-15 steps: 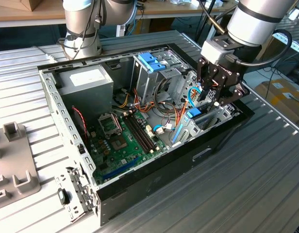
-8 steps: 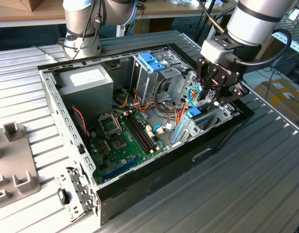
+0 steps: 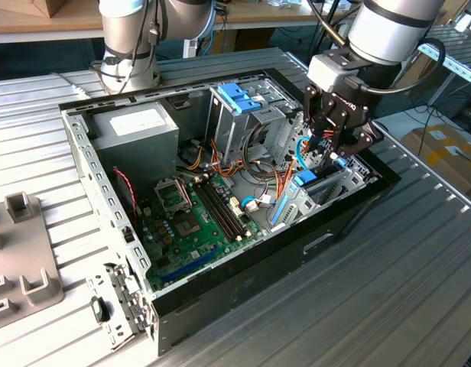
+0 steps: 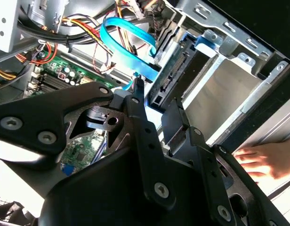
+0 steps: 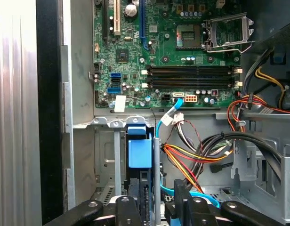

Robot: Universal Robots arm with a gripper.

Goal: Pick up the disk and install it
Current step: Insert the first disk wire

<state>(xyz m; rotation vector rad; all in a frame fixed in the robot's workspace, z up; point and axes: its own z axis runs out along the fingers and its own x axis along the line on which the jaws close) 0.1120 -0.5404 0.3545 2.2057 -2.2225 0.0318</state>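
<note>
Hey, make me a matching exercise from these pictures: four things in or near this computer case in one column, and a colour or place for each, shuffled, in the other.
1. disk
2. motherboard
3. flat cable
4. hand

A. green
B. outside the case wall
C. in the metal bay, light-blue frame
D. bright blue, looping

Pairs: 1-C, 2-A, 3-D, 4-B

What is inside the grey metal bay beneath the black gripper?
The flat disk in its light-blue plastic frame lies in the bay, with its black connector end toward the blue ribbon cable. The gripper hides part of it.
</note>
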